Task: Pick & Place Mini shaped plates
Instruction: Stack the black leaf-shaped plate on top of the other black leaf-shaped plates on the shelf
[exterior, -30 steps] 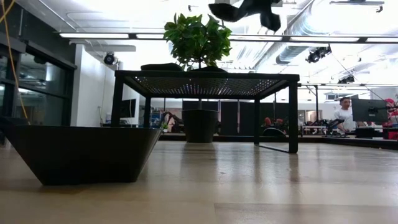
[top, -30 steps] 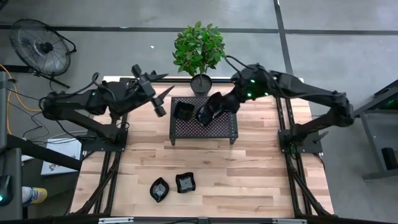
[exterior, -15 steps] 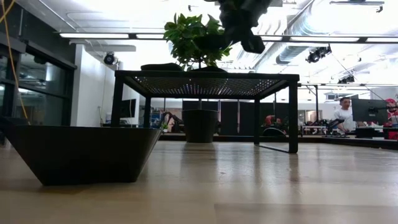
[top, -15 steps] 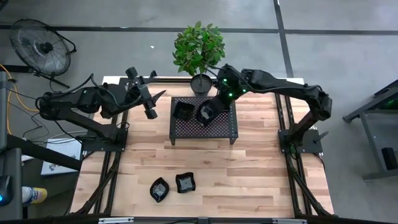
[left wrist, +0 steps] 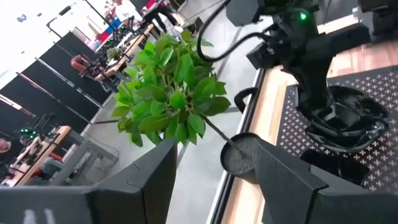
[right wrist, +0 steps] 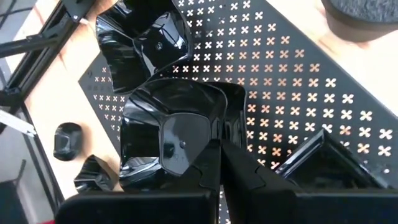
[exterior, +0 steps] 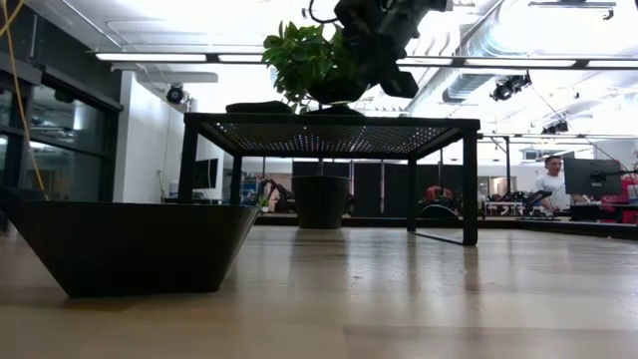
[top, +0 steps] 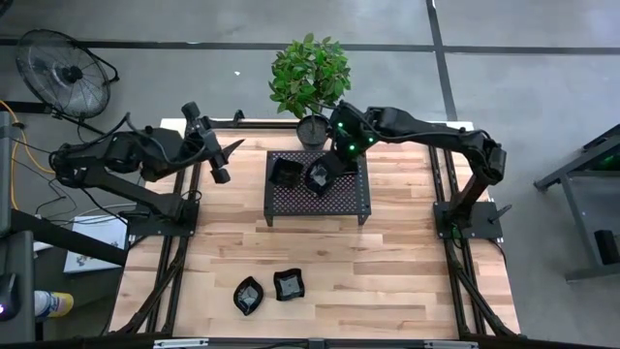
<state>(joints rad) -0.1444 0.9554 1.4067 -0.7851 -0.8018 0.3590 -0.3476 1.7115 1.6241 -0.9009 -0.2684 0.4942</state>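
The right arm has come down over the rack since a second ago, lowering its plate toward the mesh, while the left arm has drawn back toward the table's left rear edge. Right now the right gripper point(top: 327, 167) is clamped tight on the rim of a glossy black plate point(right wrist: 171, 140), fingers pinching its edge, and that held plate hangs just above the perforated rack point(top: 349, 199); whether it touches the mesh I cannot tell. Just beside it, a second plate point(top: 284, 173) sits on the rack's left rear part, close against the held one. From table height the gripper and its plate show above the rack top, in front of the potted plant point(top: 310, 78), which stands just behind the rack. Down at the near side of the table, two more plates lie side by side on the wood: a leaf-like plate point(top: 248, 295) and a squarish plate point(top: 288, 284), well apart from the rack. The left gripper point(top: 225, 160) waits with its fingers half open, holding nothing, beyond the rack's left side.
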